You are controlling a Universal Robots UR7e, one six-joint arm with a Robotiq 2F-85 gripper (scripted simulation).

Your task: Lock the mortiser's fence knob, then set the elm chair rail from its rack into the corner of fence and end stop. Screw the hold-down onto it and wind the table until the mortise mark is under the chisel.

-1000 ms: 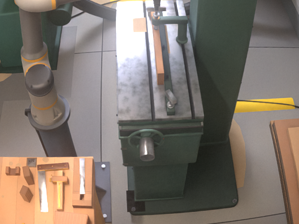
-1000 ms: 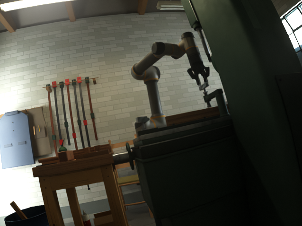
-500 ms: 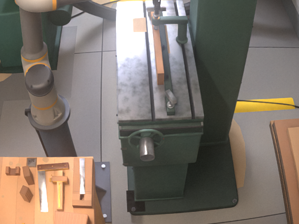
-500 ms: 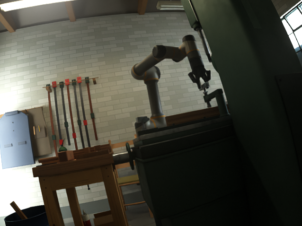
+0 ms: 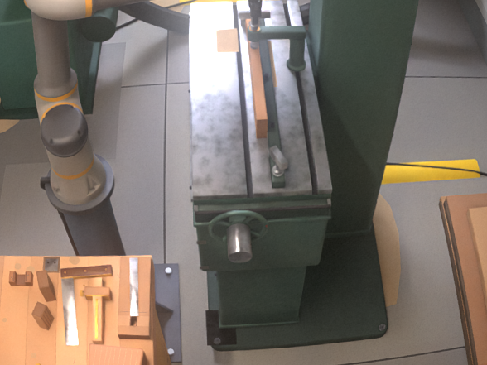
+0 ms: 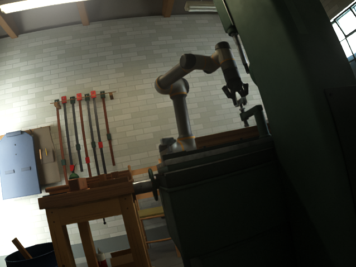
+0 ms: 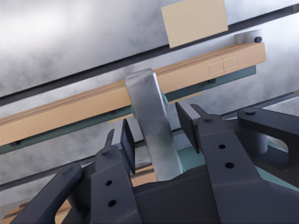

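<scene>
The elm chair rail point(image 5: 257, 84) point(image 7: 121, 94) lies on the mortiser table against the green fence point(image 5: 271, 100), its far end under the hold-down arm point(image 5: 281, 34). The hold-down's steel T-handle point(image 7: 152, 121) point(image 5: 255, 15) stands upright above the arm. My gripper point(image 7: 158, 134) point(image 6: 239, 99) is above it, open, with the handle's bar between the fingers and apart from both. A mortise mark point(image 7: 223, 64) is drawn near one end of the rail. The fence knob point(image 5: 278, 160) sits at the near end of the fence. The table handwheel point(image 5: 238, 229) is at the machine's front.
The mortiser's green column point(image 5: 360, 100) rises right of the table. A tan card point(image 5: 227, 40) lies on the table's left strip. A workbench point(image 5: 74, 307) with wooden blocks and tools stands at lower left. The arm's base point(image 5: 78, 178) is left of the machine.
</scene>
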